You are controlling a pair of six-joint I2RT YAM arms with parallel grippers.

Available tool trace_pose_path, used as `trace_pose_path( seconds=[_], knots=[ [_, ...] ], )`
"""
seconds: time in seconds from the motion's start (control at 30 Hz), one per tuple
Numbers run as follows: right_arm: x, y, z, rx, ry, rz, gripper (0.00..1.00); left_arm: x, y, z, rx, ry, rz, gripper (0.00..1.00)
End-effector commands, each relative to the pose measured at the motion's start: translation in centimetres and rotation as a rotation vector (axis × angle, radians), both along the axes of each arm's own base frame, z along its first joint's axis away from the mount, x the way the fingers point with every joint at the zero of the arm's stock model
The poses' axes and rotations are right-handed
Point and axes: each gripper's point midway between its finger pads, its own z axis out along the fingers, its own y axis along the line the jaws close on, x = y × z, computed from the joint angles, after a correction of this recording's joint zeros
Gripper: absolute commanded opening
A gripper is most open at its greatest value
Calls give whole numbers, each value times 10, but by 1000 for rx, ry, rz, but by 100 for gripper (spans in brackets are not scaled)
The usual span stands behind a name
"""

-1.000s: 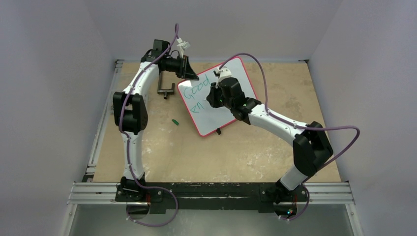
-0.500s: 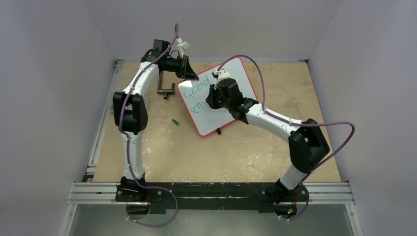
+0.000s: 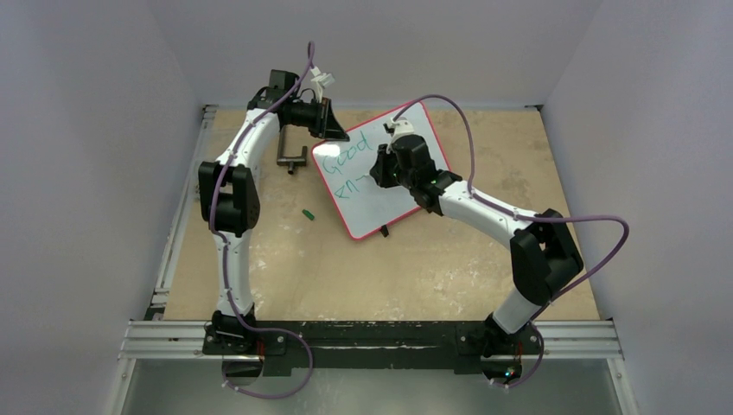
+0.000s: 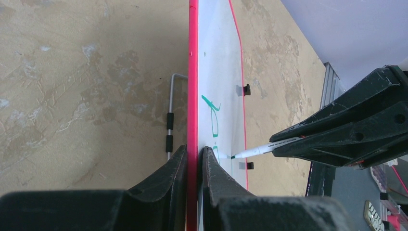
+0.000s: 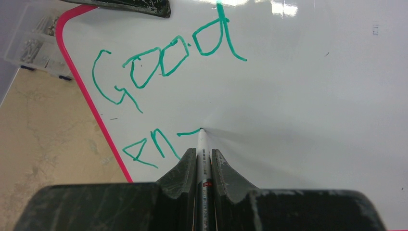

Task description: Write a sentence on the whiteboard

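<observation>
The whiteboard (image 3: 380, 207) lies slanted at the far middle of the worktop (image 3: 432, 268), its far-left edge pinched by the left gripper (image 4: 193, 150). The right gripper (image 5: 203, 153), clamped on a green marker (image 5: 201, 140), sets the tip just right of "en" in the sentence (image 3: 344, 160). Blank board lies rightward along that line.
</observation>
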Motion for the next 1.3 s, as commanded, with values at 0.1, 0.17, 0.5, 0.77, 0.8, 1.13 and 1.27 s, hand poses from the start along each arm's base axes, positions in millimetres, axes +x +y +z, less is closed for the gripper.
trace_pose_path(
  seconds=[0.1, 0.17, 0.5, 0.77, 0.8, 1.13, 1.27],
  knots=[
    [10, 7, 18, 32, -34, 12, 0, -7, -6, 31, -9, -124, -41, 0],
    [12, 9, 19, 34, -36, 13, 0, -7, -6, 30, -9, -124, -42, 0],
    [11, 18, 10, 37, -19, 60, 0, -6, -6, 30, -10, -123, -42, 0],
    [-4, 21, -11, 35, 35, 94, 0, -6, -6, 30, -10, -124, -41, 0],
    [-5, 20, -13, 36, 39, 94, 0, -6, -6, 30, -10, -125, -41, 0],
    [-20, 5, -29, 3, 66, 74, 0, -7, -6, 32, -9, -128, -40, 0],
    [-28, 0, -32, 3, 80, 71, 0, -7, -6, 31, -7, -126, -40, 0]
  ],
)
